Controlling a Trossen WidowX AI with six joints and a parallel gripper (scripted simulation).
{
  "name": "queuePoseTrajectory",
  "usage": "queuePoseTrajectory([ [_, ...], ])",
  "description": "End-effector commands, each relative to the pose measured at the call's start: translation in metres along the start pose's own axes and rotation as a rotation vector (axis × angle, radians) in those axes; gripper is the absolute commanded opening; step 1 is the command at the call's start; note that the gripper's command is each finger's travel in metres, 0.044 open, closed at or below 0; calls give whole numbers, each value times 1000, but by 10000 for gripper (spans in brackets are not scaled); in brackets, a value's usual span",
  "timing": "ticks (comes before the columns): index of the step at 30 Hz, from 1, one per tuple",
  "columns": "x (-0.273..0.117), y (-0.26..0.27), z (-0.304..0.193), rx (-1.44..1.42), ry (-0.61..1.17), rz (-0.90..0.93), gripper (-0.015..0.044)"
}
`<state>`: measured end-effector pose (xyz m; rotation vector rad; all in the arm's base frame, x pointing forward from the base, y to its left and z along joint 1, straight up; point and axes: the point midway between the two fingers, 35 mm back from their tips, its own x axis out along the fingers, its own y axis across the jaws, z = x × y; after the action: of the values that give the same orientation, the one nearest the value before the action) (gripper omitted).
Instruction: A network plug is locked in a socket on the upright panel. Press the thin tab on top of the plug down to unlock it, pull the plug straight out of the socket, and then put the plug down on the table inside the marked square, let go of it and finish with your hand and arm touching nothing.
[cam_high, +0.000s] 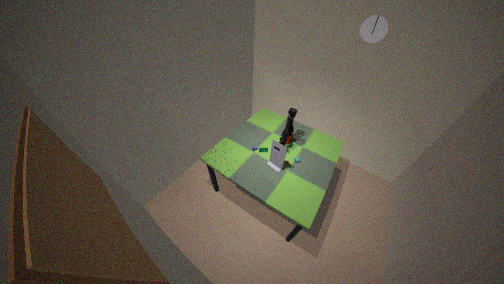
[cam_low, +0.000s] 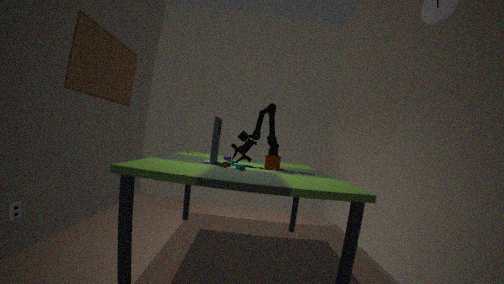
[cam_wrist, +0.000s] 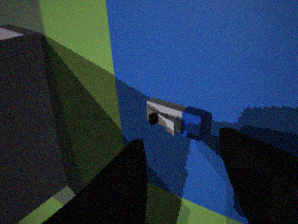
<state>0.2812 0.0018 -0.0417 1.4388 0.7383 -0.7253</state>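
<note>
The network plug (cam_wrist: 195, 122), with a pale body and a blue rear part, shows in the wrist view, tilted in the picture, just beyond and between the fingertips. My gripper (cam_wrist: 181, 143) (cam_low: 238, 154) is partly open, with a gap from the plug to each finger. The plug is over a blue area (cam_wrist: 200, 55) with straight edges, which looks like the marked square; whether it rests on the table is unclear. The upright panel (cam_high: 278, 156) (cam_low: 216, 141) (cam_wrist: 25, 115) stands beside the gripper, dark at the left in the wrist view. The socket opening is not clearly visible.
The checkered table (cam_high: 300, 197) (cam_low: 320, 184) carries small loose items: a green block (cam_high: 263, 150), a purple-blue piece (cam_high: 254, 148), a cyan piece (cam_high: 297, 160) and a red piece (cam_high: 287, 163). The arm's orange base (cam_low: 272, 162) stands behind the gripper.
</note>
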Motion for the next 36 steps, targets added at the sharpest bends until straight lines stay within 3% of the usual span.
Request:
queuePoseTrajectory([
  [1,-4,1,0,0,0,4,156],
  [36,-25,7,-1,1,2,2,156],
])
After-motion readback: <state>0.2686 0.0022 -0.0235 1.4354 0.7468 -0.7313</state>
